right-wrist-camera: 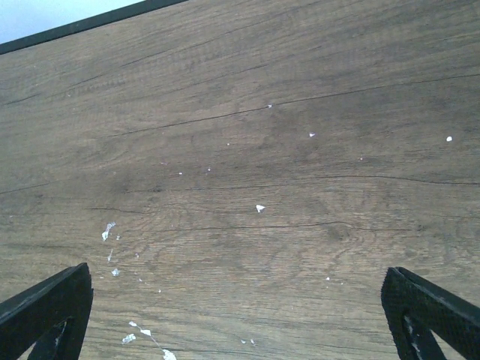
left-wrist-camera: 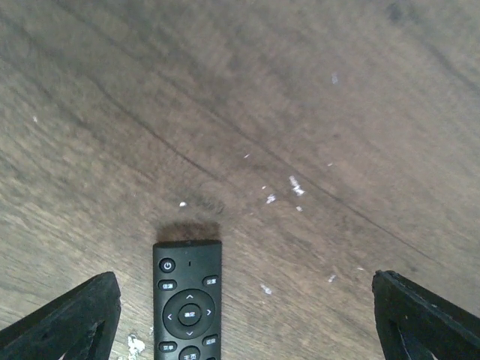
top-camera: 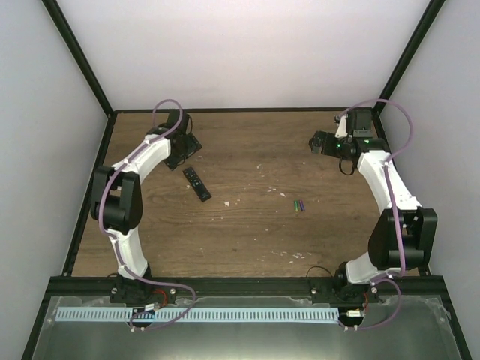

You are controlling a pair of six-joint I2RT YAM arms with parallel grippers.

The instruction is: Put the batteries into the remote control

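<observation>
Left fingers (left-wrist-camera: pixel 71 326) are spread wide and hold nothing. In the left wrist view the power-button end of the remote control (left-wrist-camera: pixel 187 300) lies between them, nearer the left one and clear of both. From the top, the remote control (top-camera: pixel 197 184) lies flat at 9 o'clock of worktop (top-camera: pixel 247 240) centre, long axis running 11 to 5, well in from the left rail (top-camera: pixel 91 193). The green battery (top-camera: pixel 295 204) and purple-blue battery (top-camera: pixel 302 205) lie side by side at 3 o'clock of centre; can't tell if they touch. Bare wood with white flecks (right-wrist-camera: pixel 259 208) lies between the remote and the batteries, and the near half of the worktop is open. Right fingers (right-wrist-camera: pixel 431 315) are also wide and hold nothing, up at 2 o'clock near the far-right corner; the far rail (right-wrist-camera: pixel 82 24) shows at 11 o'clock in the right wrist view.
</observation>
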